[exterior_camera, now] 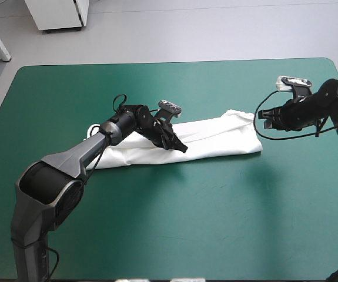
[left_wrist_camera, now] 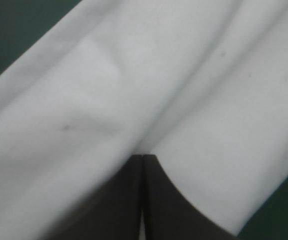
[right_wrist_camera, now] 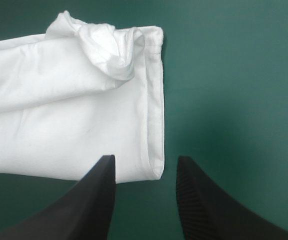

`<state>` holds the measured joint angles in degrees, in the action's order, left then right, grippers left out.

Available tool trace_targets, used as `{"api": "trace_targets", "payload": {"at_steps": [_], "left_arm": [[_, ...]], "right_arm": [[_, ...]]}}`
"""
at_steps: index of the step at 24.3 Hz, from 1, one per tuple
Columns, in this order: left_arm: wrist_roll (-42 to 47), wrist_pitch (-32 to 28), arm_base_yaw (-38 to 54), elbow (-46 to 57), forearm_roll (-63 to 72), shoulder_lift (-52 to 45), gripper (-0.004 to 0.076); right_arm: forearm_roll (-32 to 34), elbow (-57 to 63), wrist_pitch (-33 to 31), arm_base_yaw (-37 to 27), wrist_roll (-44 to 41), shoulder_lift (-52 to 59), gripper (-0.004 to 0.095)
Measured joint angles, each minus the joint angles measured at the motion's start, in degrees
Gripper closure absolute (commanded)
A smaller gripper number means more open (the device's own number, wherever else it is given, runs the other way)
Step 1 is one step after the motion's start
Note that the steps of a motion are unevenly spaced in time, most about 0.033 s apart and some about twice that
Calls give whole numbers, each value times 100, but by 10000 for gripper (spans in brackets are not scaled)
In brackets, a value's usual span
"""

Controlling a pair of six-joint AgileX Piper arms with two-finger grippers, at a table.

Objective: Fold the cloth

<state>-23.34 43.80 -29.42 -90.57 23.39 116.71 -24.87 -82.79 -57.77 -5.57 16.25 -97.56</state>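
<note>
At the T-shirt (exterior_camera: 216, 136) hem, right gripper (right_wrist_camera: 146, 160) hovers part open near the corner; left gripper (left_wrist_camera: 142, 156), mid-shirt, appears pinched on fabric. Crosswise fold likely next: close on hem.

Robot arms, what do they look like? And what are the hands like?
The left arm has a smooth grey shell and black joints. The right arm is mostly black. The left gripper and right gripper each have two slim black fingers, straight and tapering.
</note>
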Motion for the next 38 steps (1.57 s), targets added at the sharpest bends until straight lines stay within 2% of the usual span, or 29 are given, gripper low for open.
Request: {"api": "trace_targets", "payload": {"at_steps": [6, 9, 16, 26, 30, 33, 36, 38], "left_arm": [[0, 89, 0, -9, -6, 0, 733], [0, 115, 0, -14, -7, 0, 733], [-17, 126, 0, -20, -49, 6, 733], [-18, 142, 0, -20, -95, 6, 733], [-24, 165, 0, -20, -116, 6, 733], [-24, 186, 0, -22, -133, 6, 733], [-24, 205, 0, -29, -148, 6, 733], [-24, 212, 0, -40, -151, 6, 733]], "right_arm": [[-362, -24, -226, -61, 285, -746, 415], [-377, -145, -315, -61, 313, -1099, 413], [-870, -756, -486, -61, 395, -1881, 414], [-1194, -923, -509, 122, 530, -2142, 420], [-1288, -956, -481, 321, 563, -2219, 526], [-1331, -960, -465, 364, 563, -2269, 692], [-1367, -960, -458, 371, 563, -2305, 912], [-1366, -960, -458, 371, 567, -2330, 921]]}}
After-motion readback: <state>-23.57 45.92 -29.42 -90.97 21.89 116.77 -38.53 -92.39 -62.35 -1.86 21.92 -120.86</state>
